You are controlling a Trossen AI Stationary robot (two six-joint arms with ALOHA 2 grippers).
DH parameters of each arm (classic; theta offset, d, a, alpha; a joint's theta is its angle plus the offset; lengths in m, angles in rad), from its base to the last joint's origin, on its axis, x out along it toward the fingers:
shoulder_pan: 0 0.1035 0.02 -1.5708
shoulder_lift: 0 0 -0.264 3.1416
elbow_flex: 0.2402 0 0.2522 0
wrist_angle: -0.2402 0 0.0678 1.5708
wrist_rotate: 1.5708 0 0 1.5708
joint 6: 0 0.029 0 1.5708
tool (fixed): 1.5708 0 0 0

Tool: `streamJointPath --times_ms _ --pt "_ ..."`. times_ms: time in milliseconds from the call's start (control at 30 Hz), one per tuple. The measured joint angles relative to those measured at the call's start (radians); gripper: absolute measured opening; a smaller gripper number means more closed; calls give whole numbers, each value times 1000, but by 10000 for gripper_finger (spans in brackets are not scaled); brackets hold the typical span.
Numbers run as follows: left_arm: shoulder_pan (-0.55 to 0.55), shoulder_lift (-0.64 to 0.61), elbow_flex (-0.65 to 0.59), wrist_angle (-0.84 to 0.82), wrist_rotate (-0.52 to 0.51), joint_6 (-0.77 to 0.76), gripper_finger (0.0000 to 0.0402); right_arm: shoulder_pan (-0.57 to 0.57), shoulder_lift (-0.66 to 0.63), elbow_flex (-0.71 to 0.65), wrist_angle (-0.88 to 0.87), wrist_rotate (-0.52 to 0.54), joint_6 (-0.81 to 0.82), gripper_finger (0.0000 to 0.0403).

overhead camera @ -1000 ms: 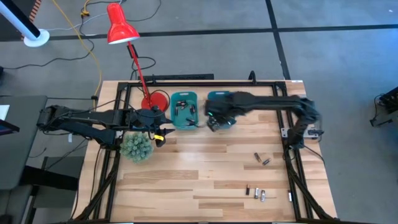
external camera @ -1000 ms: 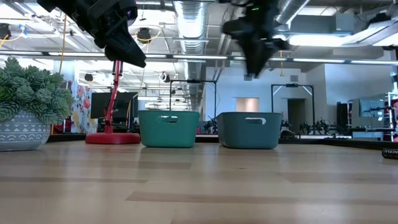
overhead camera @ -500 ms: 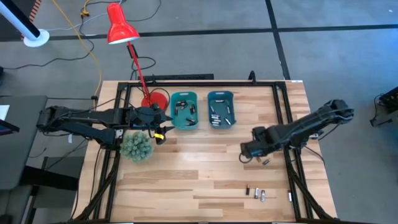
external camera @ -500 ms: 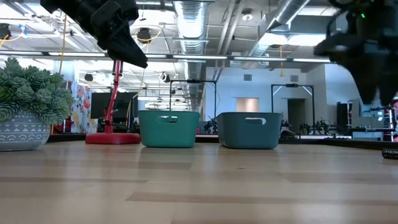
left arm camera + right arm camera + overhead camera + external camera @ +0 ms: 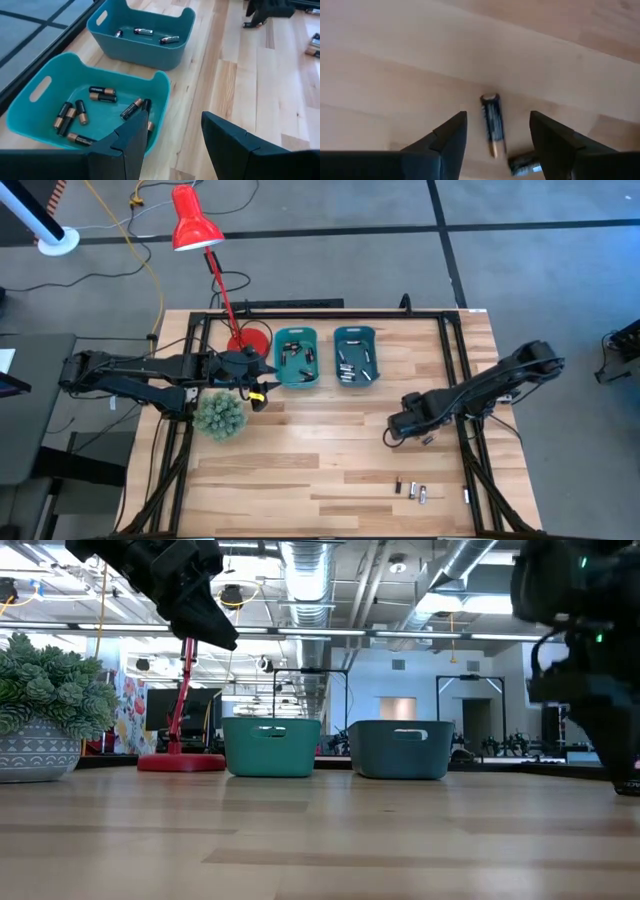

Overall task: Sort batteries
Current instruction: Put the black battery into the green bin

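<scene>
Two batteries lie on the wood at the right: one (image 5: 492, 125) directly below my right gripper (image 5: 497, 120), whose open fingers point down and stand on either side of it without touching, and a second (image 5: 522, 164) just beside it. In the high view this gripper (image 5: 400, 426) hovers there, covering the first battery. More batteries (image 5: 411, 490) lie near the front edge. Several rest in the light teal bin (image 5: 35, 117) and several more in the darker bin (image 5: 177, 47). My left gripper (image 5: 172, 125) waits open above the light bin's near corner.
A green spiky ball plant (image 5: 219, 416) in a pot stands under the left arm. The red lamp's base (image 5: 249, 340) sits left of the bins (image 5: 297, 358). Bare wood stretches across the middle and near side of the table (image 5: 300, 470).
My right gripper has swung from above the darker bin toward the table's near right, come down and turned its fingers downward over the two loose batteries. The left arm has kept still.
</scene>
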Motion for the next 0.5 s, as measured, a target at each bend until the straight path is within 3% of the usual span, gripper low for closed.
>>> streamJointPath --times_ms 200,500 --pt "0 0 0 -1 1 -47 183 -45 31 -105 184 -61 -81 201" --pt "0 0 0 -3 2 -91 183 -76 15 -110 185 -83 -160 21"
